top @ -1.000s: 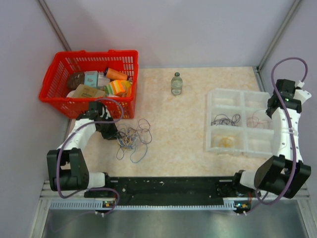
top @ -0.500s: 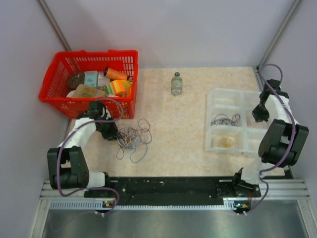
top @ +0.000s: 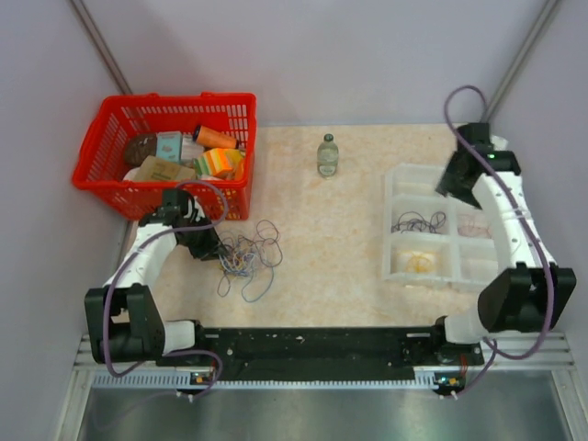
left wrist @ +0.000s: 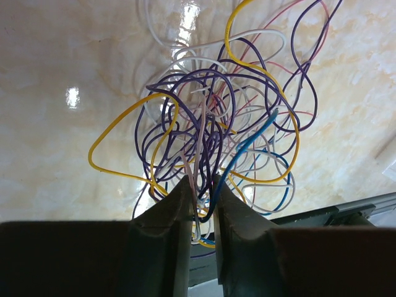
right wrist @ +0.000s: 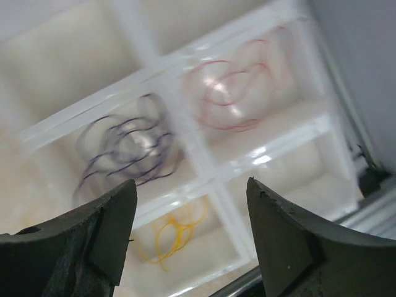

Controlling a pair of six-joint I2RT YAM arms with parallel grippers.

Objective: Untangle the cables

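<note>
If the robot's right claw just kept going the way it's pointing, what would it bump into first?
Most likely the clear compartment tray: the open right gripper aims at the dividers between the purple wires and yellow wires. Nothing shows in between, though depth is hard to judge.

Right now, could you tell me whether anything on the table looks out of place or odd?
Nothing looks spilled or damaged. The one odd item is a small bottle standing upright alone near the far edge of the table, apart from the tangled cables and the sorting tray.
</note>
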